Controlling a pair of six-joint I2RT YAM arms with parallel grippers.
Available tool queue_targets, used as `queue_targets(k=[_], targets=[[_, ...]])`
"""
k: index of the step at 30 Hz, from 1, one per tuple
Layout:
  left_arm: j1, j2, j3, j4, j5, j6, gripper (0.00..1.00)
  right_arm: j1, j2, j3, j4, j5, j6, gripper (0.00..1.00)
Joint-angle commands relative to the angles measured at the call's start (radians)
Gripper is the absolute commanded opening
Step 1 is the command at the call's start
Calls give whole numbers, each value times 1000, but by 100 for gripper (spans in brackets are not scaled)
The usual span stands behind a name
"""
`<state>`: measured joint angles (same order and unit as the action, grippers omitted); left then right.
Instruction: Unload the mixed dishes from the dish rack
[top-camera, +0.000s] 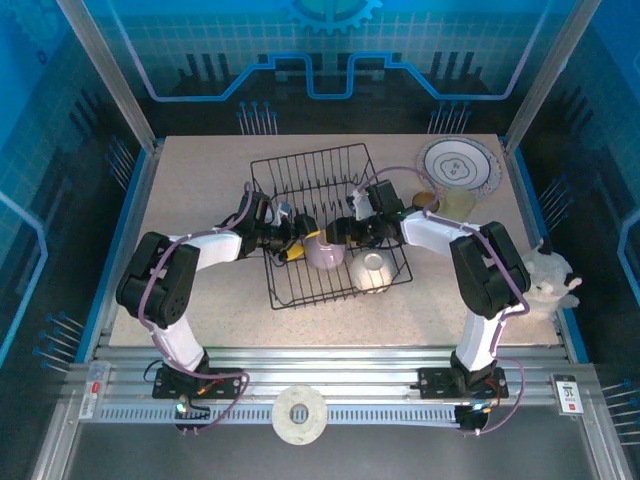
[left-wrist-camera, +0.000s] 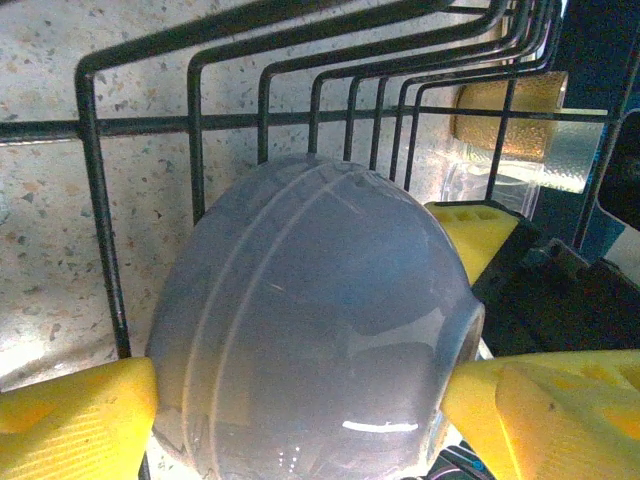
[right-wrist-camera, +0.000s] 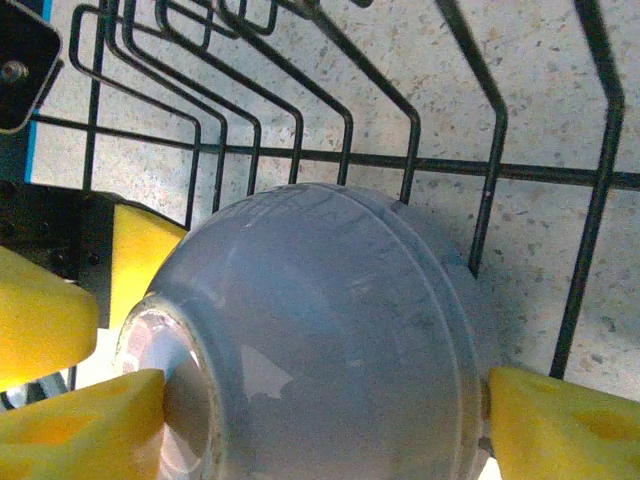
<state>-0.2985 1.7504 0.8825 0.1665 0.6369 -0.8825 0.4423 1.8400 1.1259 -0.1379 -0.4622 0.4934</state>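
Observation:
The black wire dish rack stands mid-table. Inside it a pale grey bowl lies on its side. My left gripper reaches in from the left and my right gripper from the right. In the left wrist view the bowl sits between my left gripper fingers, which touch its rim and foot. My right gripper likewise presses the bowl at foot and rim. A small cream bowl rests in the rack's near right corner.
A white plate with a purple rim lies on the table at the back right, with a translucent yellowish cup just in front of it. Upright rack prongs stand close behind the grey bowl. The table's left side is bare.

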Motion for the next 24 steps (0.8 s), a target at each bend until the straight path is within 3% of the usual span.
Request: queue_targets(k=[1,3,24], targets=[[-7,31,12,-19,19,-3,92,-6,73,-55,-38,4,4,73],[-7,25,20,-18,29,-1,99,-23,81,-79,-19,-7,6,67],[12,-19,-24,19,71,11,99,-152,192,-238,263,-180,176,53]])
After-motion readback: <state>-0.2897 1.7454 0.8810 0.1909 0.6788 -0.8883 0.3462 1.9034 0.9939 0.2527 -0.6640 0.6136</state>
